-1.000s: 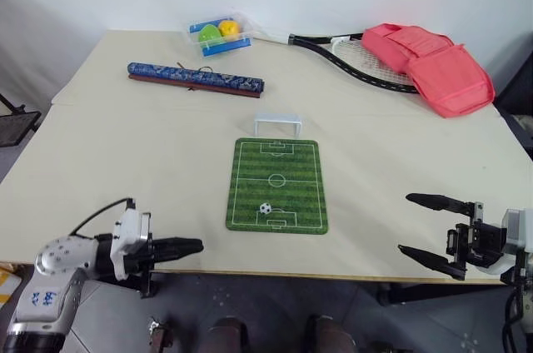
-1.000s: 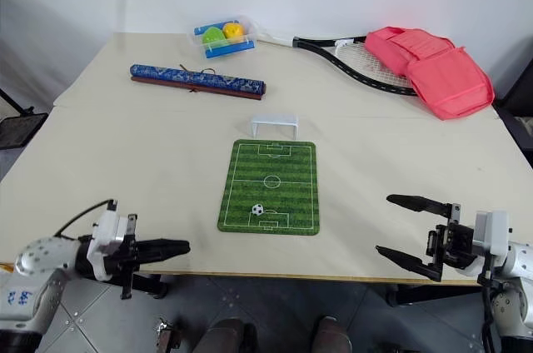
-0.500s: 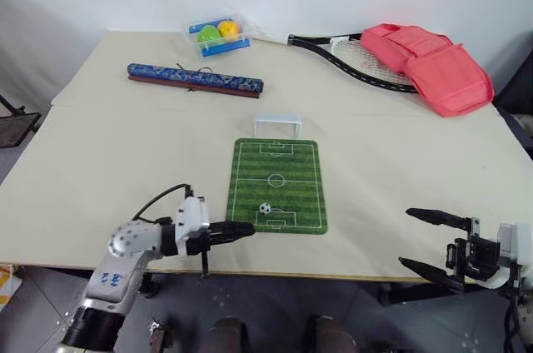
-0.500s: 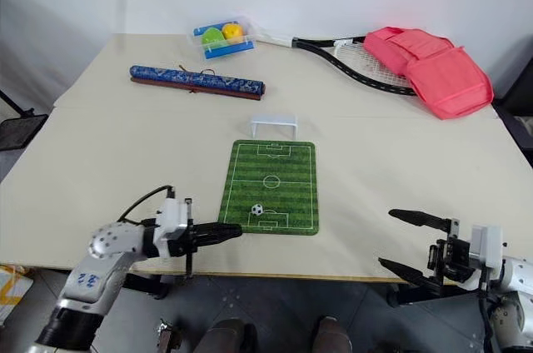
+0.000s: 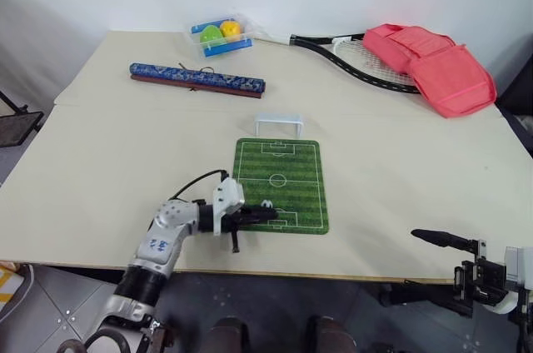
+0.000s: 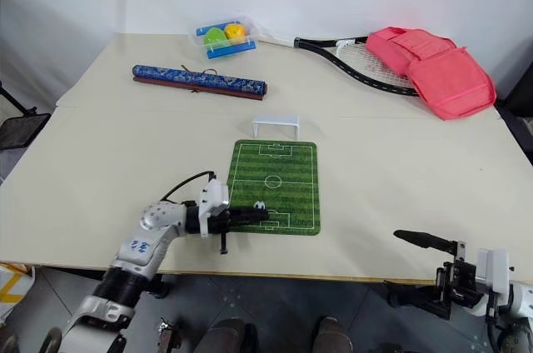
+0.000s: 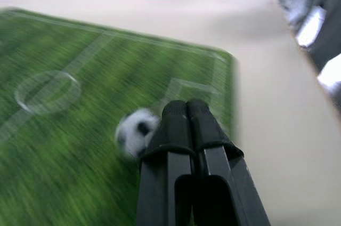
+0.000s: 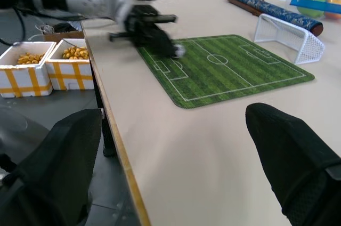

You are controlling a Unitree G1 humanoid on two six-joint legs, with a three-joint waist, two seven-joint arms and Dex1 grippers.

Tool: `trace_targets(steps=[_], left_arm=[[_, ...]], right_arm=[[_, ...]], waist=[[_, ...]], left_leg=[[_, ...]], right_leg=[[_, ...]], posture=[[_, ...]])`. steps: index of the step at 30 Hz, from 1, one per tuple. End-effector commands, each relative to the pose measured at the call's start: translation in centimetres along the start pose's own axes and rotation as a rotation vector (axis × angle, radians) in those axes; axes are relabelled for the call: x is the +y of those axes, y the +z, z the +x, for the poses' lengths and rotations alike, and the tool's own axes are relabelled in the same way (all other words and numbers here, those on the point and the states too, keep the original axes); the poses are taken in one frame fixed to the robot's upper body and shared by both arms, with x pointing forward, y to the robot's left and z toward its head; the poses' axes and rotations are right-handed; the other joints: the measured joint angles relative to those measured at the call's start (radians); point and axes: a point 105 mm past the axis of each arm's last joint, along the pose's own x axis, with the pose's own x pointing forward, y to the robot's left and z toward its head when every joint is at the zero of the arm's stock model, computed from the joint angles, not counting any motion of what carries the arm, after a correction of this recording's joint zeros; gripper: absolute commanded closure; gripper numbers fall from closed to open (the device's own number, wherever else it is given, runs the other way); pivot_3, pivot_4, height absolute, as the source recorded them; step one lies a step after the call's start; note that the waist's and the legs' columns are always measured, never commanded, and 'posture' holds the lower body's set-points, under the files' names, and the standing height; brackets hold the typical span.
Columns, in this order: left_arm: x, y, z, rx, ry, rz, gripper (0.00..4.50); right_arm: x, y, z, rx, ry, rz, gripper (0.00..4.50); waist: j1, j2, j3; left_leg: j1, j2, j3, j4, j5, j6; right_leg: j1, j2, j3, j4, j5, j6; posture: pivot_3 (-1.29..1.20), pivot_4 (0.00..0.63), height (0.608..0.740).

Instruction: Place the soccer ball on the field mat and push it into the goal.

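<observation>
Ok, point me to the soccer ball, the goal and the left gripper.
soccer ball (image 7: 134,131): left wrist view, middle of the white ball, on the mat.
goal (image 5: 279,125): left eye view, middle of the white frame, at the mat's far end.
left gripper (image 5: 271,212): left eye view, tips of the shut jaws beside the ball.

My head stereo pair looks forward and down over the whole table. Left wrist cam sits close over the field mat; right wrist cam faces across it from the table's near edge. All share that mat.
</observation>
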Motion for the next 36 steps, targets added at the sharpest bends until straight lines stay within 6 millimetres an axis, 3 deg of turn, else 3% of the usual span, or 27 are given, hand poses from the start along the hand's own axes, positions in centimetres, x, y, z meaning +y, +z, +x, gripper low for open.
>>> trace_targets(steps=[1,3,6,10,14,16,20,24,33,36], left_arm=[[4.7,1.0,-0.4,-0.021,0.261,0.044,4.46],[6.6,1.6,-0.5,-0.036,0.353,0.069,4.46],[7.0,2.2,-0.4,-0.059,0.313,0.137,4.46],[5.1,3.2,-2.6,-0.127,0.126,0.134,4.46],[3.4,2.9,-5.3,-0.111,0.027,0.122,4.46],[2.6,1.7,-9.6,-0.059,0.089,0.072,4.46],[1.4,0.7,-14.2,0.001,0.208,0.044,4.46],[1.1,0.5,-15.9,0.011,0.308,0.034,4.46],[1.5,0.0,-18.0,0.035,0.48,0.017,4.46],[2.7,0.2,-19.3,0.033,0.662,0.013,4.46]], right_arm=[[-0.3,1.0,0.1,-0.039,-0.074,-0.064,0.0],[-1.0,1.0,0.4,-0.052,-0.169,-0.094,0.0],[-2.8,1.5,1.6,-0.118,-0.37,-0.113,0.0],[-3.3,3.0,4.2,-0.215,-0.441,-0.089,0.0],[-3.1,3.5,5.3,-0.224,-0.421,-0.069,0.0],[-3.0,3.7,6.2,-0.235,-0.385,-0.056,0.0],[-3.2,3.8,7.1,-0.251,-0.355,-0.038,0.0],[-3.2,3.7,7.6,-0.26,-0.326,-0.034,0.0],[-4.2,3.9,8.0,-0.265,-0.29,-0.061,0.0],[-4.6,3.7,7.7,-0.245,-0.305,-0.074,0.0]], waist=[[0.0,0.0,0.0],[-0.005,-0.001,0.0],[-0.005,0.0,0.0],[-0.006,0.0,0.0],[-0.007,0.0,0.0],[-0.013,0.0,0.0],[-0.023,0.001,0.0],[-0.001,0.001,0.0],[-0.009,0.001,0.0],[-0.009,0.001,0.0]], left_leg=[[0.0,0.0,0.0,0.0,0.0,0.0],[0.0,0.0,0.0,0.0,0.0,0.0],[0.0,0.0,0.0,0.0,0.0,0.0],[-0.001,0.0,0.0,0.0,0.0,0.0],[-0.001,0.0,0.001,-0.001,0.0,0.0],[-0.001,0.0,0.001,-0.001,0.0,0.0],[0.0,0.001,0.0,-0.002,0.0,0.0],[0.0,0.001,0.0,0.0,0.0,0.0],[0.0,0.001,0.0,-0.001,0.0,0.0],[0.0,0.001,0.0,-0.001,0.0,0.0]], right_leg=[[0.0,0.0,0.0,0.0,0.0,0.0],[0.0,0.0,0.0,0.0,0.0,0.0],[0.0,0.0,0.0,0.0,0.0,0.0],[-0.002,0.0,0.0,0.0,0.0,0.0],[-0.002,0.0,0.0,0.0,0.0,0.0],[-0.002,0.0,0.001,0.0,0.0,0.0],[-0.002,0.001,0.001,0.001,0.0,0.0],[-0.002,0.0,0.001,0.001,0.0,0.0],[-0.002,0.0,0.001,0.001,0.0,0.0],[-0.002,0.0,0.002,0.001,0.0,0.0]], posture=[[0.0,0.15,0.74],[0.0,0.15,0.74],[0.0,0.15,0.74],[0.0,0.15,0.74],[0.0,0.15,0.74],[0.0,0.15,0.74],[0.0,0.15,0.74],[0.0,0.15,0.74],[0.0,0.15,0.74],[0.0,0.15,0.74]])
